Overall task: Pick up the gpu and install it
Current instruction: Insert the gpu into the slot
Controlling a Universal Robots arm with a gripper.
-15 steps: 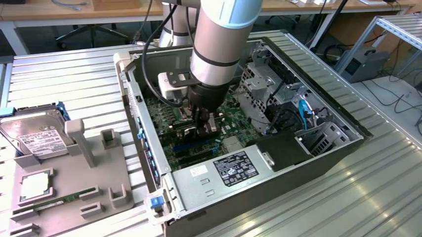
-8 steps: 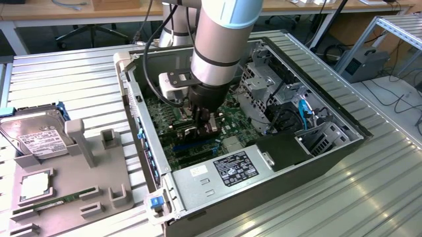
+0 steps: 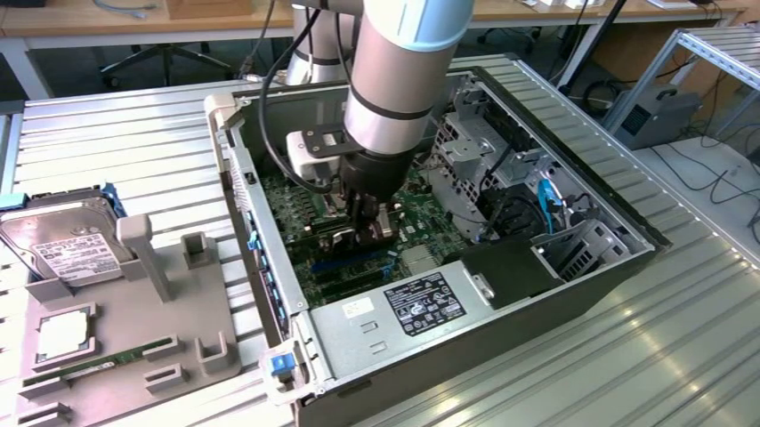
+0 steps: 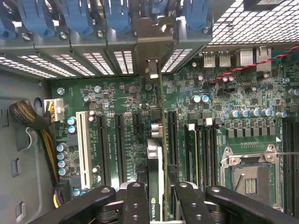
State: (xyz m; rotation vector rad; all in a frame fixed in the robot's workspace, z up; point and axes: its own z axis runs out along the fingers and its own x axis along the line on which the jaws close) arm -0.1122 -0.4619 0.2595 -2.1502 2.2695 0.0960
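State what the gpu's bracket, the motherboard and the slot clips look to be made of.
gpu bracket: bare metal, dull silver sheen, probably steel.
Motherboard: green circuit board, likely fibreglass laminate, matte with fine printed traces.
Slot clips: blue moulded plastic, smooth, slightly glossy.
The gripper holds the gpu edge-on.

gpu [image 4: 155,186]: thin card, seen edge-on, green logo on top edge
pose: upright, on edge
where: inside the case, over the motherboard slots, bracket end toward the rear slot covers
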